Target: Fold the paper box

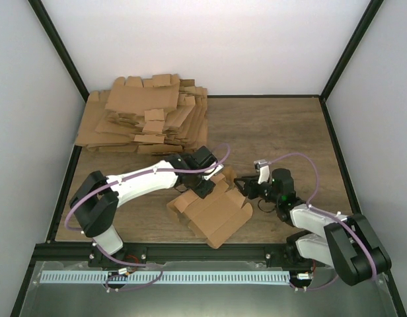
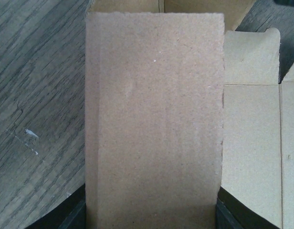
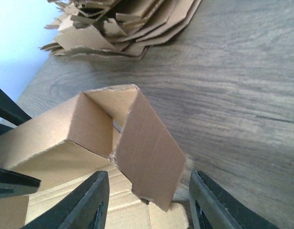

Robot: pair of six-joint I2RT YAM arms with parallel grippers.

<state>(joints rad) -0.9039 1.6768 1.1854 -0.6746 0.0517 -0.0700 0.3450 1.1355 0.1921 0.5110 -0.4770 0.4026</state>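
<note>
I work in a lab test cell. Plain white panels (image 1: 210, 39) held in black frame bars (image 1: 58, 49) box in my wood-grain worktop (image 1: 283, 132). A metal rail (image 1: 190, 253) runs along its near edge, and stacked flat cardboard blanks (image 1: 147, 115) lie at the back.

Pictured from above: my left arm (image 1: 134, 179) and my right arm (image 1: 310, 219), white shells between chunky black joints, a lilac cable (image 1: 78, 211) looping along each. A green light (image 1: 283, 196) glows at my right wrist; my right claw (image 3: 148, 181) has matte black fingers (image 3: 92, 202).
</note>
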